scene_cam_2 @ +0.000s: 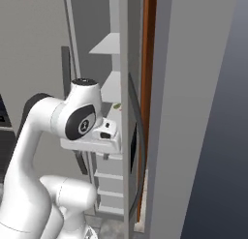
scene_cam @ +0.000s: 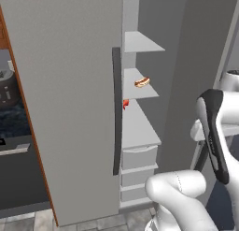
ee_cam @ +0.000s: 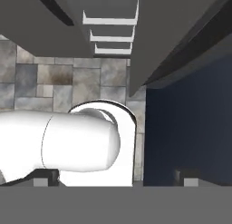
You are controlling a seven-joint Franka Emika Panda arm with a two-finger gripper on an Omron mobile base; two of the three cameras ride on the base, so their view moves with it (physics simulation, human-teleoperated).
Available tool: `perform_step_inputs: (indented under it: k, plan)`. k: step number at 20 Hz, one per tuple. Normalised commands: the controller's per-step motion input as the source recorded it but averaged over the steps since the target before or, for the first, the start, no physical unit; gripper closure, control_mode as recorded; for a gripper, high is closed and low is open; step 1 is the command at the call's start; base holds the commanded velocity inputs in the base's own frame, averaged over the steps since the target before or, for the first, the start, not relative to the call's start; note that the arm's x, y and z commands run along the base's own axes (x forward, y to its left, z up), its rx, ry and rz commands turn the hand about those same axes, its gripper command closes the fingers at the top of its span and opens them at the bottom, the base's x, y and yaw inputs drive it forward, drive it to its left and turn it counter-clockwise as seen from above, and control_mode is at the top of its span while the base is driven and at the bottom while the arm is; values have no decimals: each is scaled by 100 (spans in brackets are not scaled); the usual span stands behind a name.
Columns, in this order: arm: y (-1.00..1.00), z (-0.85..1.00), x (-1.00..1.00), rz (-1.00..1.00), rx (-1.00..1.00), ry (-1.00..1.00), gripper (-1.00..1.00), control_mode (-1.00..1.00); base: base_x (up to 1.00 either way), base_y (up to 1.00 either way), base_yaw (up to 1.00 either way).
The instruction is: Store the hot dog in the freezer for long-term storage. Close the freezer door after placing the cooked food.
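**Hot dog on the freezer shelf, door not yet shut**

The hot dog (scene_cam: 142, 82) lies on a white-grey shelf inside the freezer (scene_cam: 140, 132), the second shelf down of those in the left base view, near that shelf's front right edge. Just below and left of the hot dog, a small red item (scene_cam: 125, 104) peeks out from behind the edge of the plain grey door (scene_cam: 65, 104) with its long dark handle (scene_cam: 116, 111), which stands in front of the freezer's left side. Below the hot dog's shelf sits a broader shelf, and under it a stack of pale drawers (scene_cam: 138, 157).

To the right of the freezer, the freezer door (scene_cam_2: 128, 112) stands open, seen edge-on in the right base view.

The gripper (ee_cam: 115, 177) points down at the grey stone floor tiles (ee_cam: 41, 82), well above them and outside the freezer; its dark finger tips (ee_cam: 186, 175) sit wide apart with nothing between them.
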Motion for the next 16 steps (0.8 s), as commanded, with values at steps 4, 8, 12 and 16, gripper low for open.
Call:
perform_step_inputs:
  k: [4, 8, 12, 16]
  plan:
    - [-83, 0, 0, 10, 14, -5, -100, -100, 0, 0, 0]
    - [-64, 0, 12, 8, 17, 0, -100, -100, 0, 0, 0]
    - [-50, 0, 37, 3, 17, -6, -100, -100, 0, 0, 0]
    - [-44, 0, 41, 5, 21, -18, -100, -100, 0, 0, 0]
